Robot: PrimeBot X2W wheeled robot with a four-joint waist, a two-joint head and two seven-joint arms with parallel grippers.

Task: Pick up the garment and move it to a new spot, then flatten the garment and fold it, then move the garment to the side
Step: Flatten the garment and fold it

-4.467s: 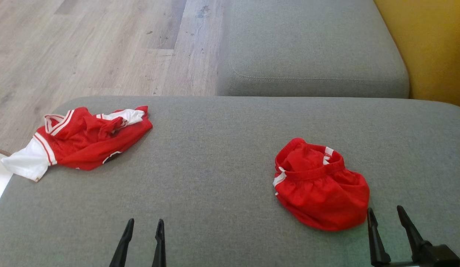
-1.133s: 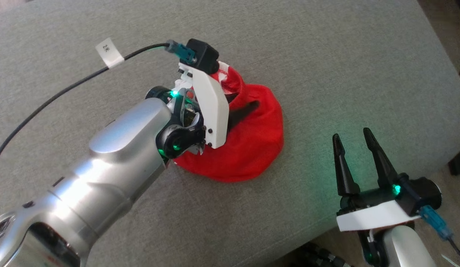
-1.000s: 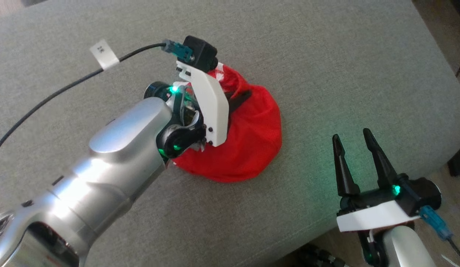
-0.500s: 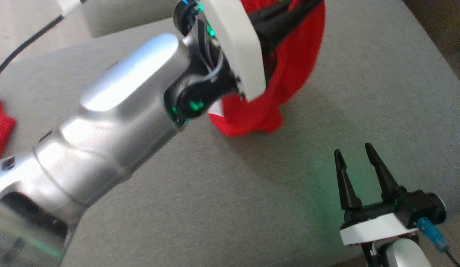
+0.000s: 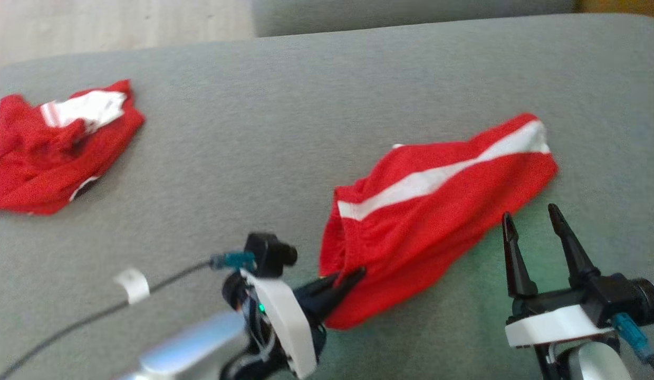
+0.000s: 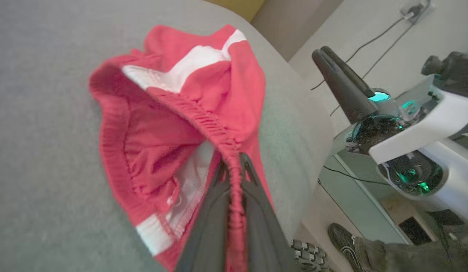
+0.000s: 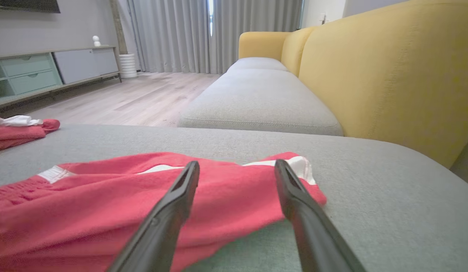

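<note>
Move step prob. done: red shorts (image 5: 438,221) lie part-spread on grey seat cushion (image 5: 253,158), L gripper (image 5: 353,275) clamped on waistband (image 6: 203,121) at shorts' 7 o'clock, R gripper (image 5: 531,224) spread, empty; flatten/fold/side-move pending.

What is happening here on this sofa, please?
A robot is handling red shorts, which lie spread on a grey sofa cushion. Its left end effector is shut on the elastic waistband. The right end effector is open beside the shorts, holding nothing. A red and white jersey lies crumpled on the robot's left.
</note>
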